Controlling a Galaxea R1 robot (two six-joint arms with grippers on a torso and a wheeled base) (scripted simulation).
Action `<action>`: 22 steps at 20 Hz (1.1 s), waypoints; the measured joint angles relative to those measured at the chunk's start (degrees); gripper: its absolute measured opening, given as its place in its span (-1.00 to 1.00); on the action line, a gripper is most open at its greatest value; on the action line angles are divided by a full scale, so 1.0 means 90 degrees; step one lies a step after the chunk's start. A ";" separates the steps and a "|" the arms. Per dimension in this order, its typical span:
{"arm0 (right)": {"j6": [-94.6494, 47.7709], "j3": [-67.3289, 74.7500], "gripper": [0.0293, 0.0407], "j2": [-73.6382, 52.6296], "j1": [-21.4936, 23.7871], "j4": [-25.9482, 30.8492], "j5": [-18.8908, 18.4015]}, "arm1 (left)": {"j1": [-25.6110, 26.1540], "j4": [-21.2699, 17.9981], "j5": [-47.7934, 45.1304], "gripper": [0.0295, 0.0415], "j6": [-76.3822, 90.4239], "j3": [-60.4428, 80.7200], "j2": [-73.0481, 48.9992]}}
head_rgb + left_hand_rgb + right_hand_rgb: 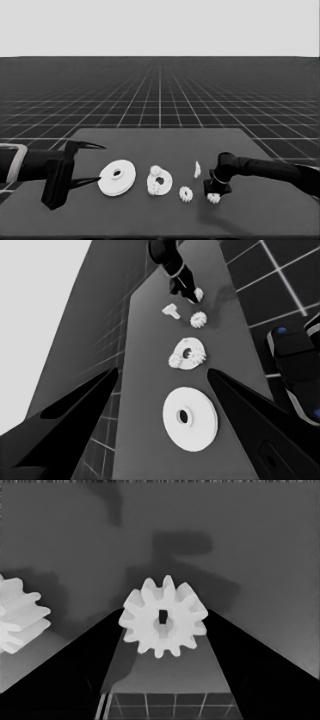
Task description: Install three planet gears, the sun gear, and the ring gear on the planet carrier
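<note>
The larger round part, the ring gear [117,177] [190,418], lies flat at the table's left. To its right is the smaller round part, the planet carrier [165,180] [188,346], with two planet gears [158,170] [154,190] on it. One more gear [186,194] [198,319] [20,616] lies loose further right. My right gripper [214,194] [163,611] points down at the table's right, its fingers pressed against both sides of a gear [214,198] [163,617]. My left gripper [102,162] [163,370] waits open at the left end, beside the ring gear and holding nothing.
A thin white piece [197,170] [171,310] lies behind the loose gear, just left of the right arm. The table's front edge runs close to the right gripper. Dark machinery with blue lights [295,370] shows past the table's edge.
</note>
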 joint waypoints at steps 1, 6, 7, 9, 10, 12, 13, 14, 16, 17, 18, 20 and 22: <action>0.0190 0.0484 -0.66 -0.0192 0.0484 0.0467 -0.0311 | 0.0000 0.0000 0.0000 0.49 0.0000 0.0000 0.0000; 0.0348 0.0867 -0.66 -0.0341 0.1399 0.1269 -0.0628 | 0.0000 0.0000 0.0000 0.49 0.0000 0.0000 0.0000; 0.0350 0.0871 -0.66 -0.0343 0.1426 0.1296 -0.0636 | 0.0000 0.0000 0.0000 0.49 0.0000 0.0000 0.0000; 0.0350 0.0874 -0.66 -0.0344 0.1450 0.1322 -0.0644 | 0.0000 0.0000 0.0000 0.49 0.0000 0.0000 0.0000; 0.0350 0.0875 -0.66 -0.0345 0.1455 0.1328 -0.0645 | 0.0000 0.0000 0.0000 0.49 0.0000 0.0000 0.0000; 0.1469 -0.0579 -0.66 0.2051 0.1616 0.1426 -0.0920 | 0.0000 0.0000 0.0000 0.49 0.0000 0.0000 0.0000; 0.1397 -0.1215 -0.66 0.2739 0.1641 0.1460 -0.0901 | 0.0000 0.0000 0.0000 0.49 0.0000 0.0000 0.0000; 0.1284 -0.1667 -0.66 0.3127 0.1652 0.1480 -0.0878 | 0.0000 0.0000 0.0000 0.49 0.0000 0.0000 0.0000; 0.1133 -0.2146 -0.66 0.3476 0.1657 0.1498 -0.0850 | 0.0000 0.0000 0.0000 0.49 0.0000 0.0000 0.0000; 0.1093 -0.2258 -0.66 0.3550 0.1658 0.1502 -0.0843 | 0.0000 0.0000 0.0000 0.49 0.0000 0.0000 0.0000; 0.1069 -0.2326 -0.66 0.3593 0.1657 0.1504 -0.0839 | 0.0000 0.0000 0.0000 0.49 0.0000 0.0000 0.0000; 0.1046 -0.2391 -0.66 0.3631 0.1656 0.1506 -0.0835 | 0.0000 0.0000 0.0000 0.49 0.0000 0.0000 0.0000; 0.0819 -0.2761 -0.66 0.3736 0.0998 0.0873 -0.0644 | 0.0000 0.0000 0.0000 0.49 0.0000 0.0000 0.0000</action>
